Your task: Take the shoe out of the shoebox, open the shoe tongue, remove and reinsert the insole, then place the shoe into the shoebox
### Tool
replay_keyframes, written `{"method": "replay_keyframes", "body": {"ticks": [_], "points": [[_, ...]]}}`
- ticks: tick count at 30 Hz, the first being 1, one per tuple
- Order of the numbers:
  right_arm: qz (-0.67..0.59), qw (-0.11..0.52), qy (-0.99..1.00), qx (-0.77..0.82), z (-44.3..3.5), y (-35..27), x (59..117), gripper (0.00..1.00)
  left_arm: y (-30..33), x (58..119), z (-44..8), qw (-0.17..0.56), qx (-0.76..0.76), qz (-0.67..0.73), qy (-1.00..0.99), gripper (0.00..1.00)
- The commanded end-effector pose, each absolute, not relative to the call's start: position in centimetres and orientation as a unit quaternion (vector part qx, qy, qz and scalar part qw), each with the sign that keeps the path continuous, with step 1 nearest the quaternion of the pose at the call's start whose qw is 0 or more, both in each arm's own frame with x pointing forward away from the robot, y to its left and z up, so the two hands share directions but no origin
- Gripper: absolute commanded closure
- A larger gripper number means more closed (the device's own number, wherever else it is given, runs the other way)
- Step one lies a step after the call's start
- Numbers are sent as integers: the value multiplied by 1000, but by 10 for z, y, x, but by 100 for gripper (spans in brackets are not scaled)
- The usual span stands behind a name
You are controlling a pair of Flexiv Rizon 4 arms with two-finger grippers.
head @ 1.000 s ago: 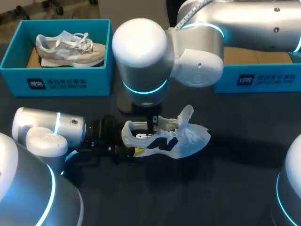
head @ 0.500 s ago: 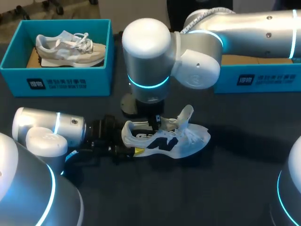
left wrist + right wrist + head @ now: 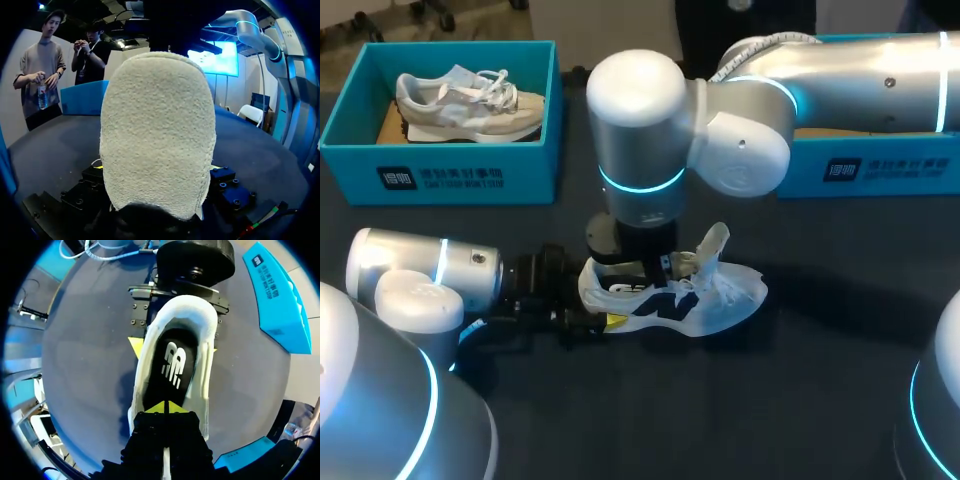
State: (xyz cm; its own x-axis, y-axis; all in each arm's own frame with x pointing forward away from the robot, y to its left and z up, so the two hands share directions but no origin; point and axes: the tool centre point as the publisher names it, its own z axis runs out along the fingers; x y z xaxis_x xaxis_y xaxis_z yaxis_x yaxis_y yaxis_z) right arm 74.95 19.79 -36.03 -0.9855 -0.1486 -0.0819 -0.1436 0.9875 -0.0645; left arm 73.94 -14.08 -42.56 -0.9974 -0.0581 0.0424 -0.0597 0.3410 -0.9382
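While the left gripper (image 3: 603,318) clamps the heel of the white sneaker (image 3: 722,298), the right gripper (image 3: 165,408) hangs pinched closed over its black insole (image 3: 171,365).

Black print on left shoebox (image 3: 440,160) and right shoebox (image 3: 905,165); logo on insole (image 3: 172,365).

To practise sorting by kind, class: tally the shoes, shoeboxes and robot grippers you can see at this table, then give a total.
Shoes: 2 (beige shoe in the left shoebox, white shoe on the table)
Shoeboxes: 2 (left shoebox, right shoebox)
Grippers: 2 (left gripper, right gripper)
Total: 6
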Motion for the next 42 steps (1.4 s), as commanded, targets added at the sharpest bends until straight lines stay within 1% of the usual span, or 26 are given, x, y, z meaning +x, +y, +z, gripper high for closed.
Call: {"method": "replay_keyframes", "body": {"ticks": [1,9,10,11,12,13,15,16,18,19,22,25,29,33,36,37,38,39,41,42], "points": [[-32,52,996,-61,-371,204,753,100,-142,749,-443,1,37,571,-820,100],[-37,61,997,-40,-384,208,758,100,-142,749,-443,1,37,571,-820,100],[-39,63,997,-38,-384,207,758,87,-142,749,-443,1,37,571,-820,100],[-41,64,996,-37,-384,207,759,84,-142,749,-443,1,37,571,-820,100],[-44,66,996,-33,-384,206,760,84,-142,749,-443,1,37,571,-820,100],[-43,68,996,-30,-384,204,761,81,-142,749,-443,1,37,571,-820,100],[-48,69,996,-30,-384,203,762,77,-142,749,-443,1,37,571,-820,100],[-49,72,996,-29,-383,202,763,73,-142,749,-443,1,37,571,-820,100],[-50,75,995,-30,-382,201,764,67,-142,749,-443,1,37,571,-820,100],[-51,78,995,-29,-382,201,765,65,-142,749,-443,1,37,571,-820,100],[-55,84,995,-28,-383,201,767,64,-142,749,-443,1,37,571,-820,100],[-53,88,994,-29,-387,202,769,61,-142,749,-443,1,37,571,-820,100],[-44,80,995,-37,-399,205,772,58,-142,749,-443,1,37,571,-820,100],[-35,65,997,-34,-410,206,773,57,-142,749,-443,1,37,571,-820,100],[-30,59,997,-31,-415,206,771,61,-142,749,-443,1,37,571,-820,100],[-28,55,998,-28,-417,206,768,67,-142,749,-443,1,37,571,-820,100],[-27,54,998,-27,-417,206,767,69,-142,749,-443,1,37,571,-820,100],[-27,51,998,-25,-417,206,764,75,-142,749,-443,1,37,571,-820,100],[-28,40,999,-21,-419,205,758,79,-142,749,-443,1,37,571,-820,100],[-29,33,999,-20,-420,204,755,83,-142,749,-443,1,37,571,-820,100]]}}
